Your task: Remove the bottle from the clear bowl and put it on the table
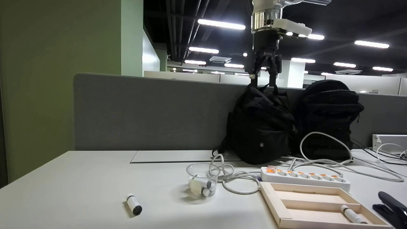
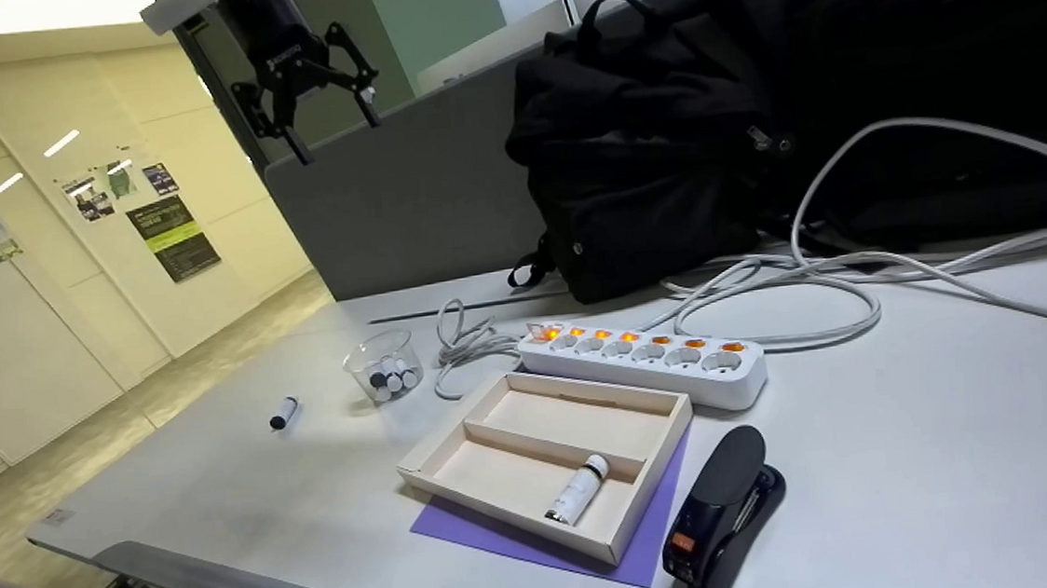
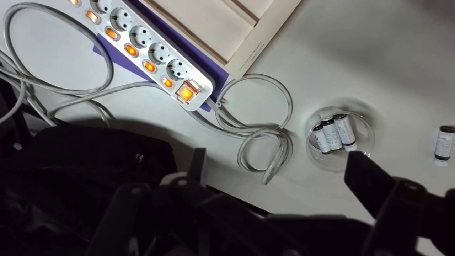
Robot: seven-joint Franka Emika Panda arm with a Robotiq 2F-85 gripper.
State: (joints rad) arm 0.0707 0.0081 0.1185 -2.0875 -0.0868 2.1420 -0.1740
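Note:
The clear bowl point(image 1: 192, 175) stands on the pale grey-white table point(image 1: 95, 178); it also shows in an exterior view point(image 2: 356, 359) and the wrist view point(image 3: 321, 163). Several small white-labelled bottles lie in it; three show side by side in the wrist view, one being this bottle point(image 3: 343, 131). I cannot tell which one the task means. Another white bottle with a dark end point(image 1: 133, 203) lies on the table beside the bowl. My gripper point(image 2: 337, 138) is open and empty, high above the table; in the wrist view its fingers point(image 3: 277, 156) are wide apart.
A wooden tray point(image 2: 554, 446) holding a white bottle point(image 2: 578, 491) sits on a purple sheet point(image 2: 505, 531). A power strip point(image 2: 645, 359), coiled white cable point(image 3: 265, 131) and black stapler point(image 2: 727, 512) lie nearby. Black backpacks point(image 1: 264, 124) lean against a grey divider point(image 1: 152, 111).

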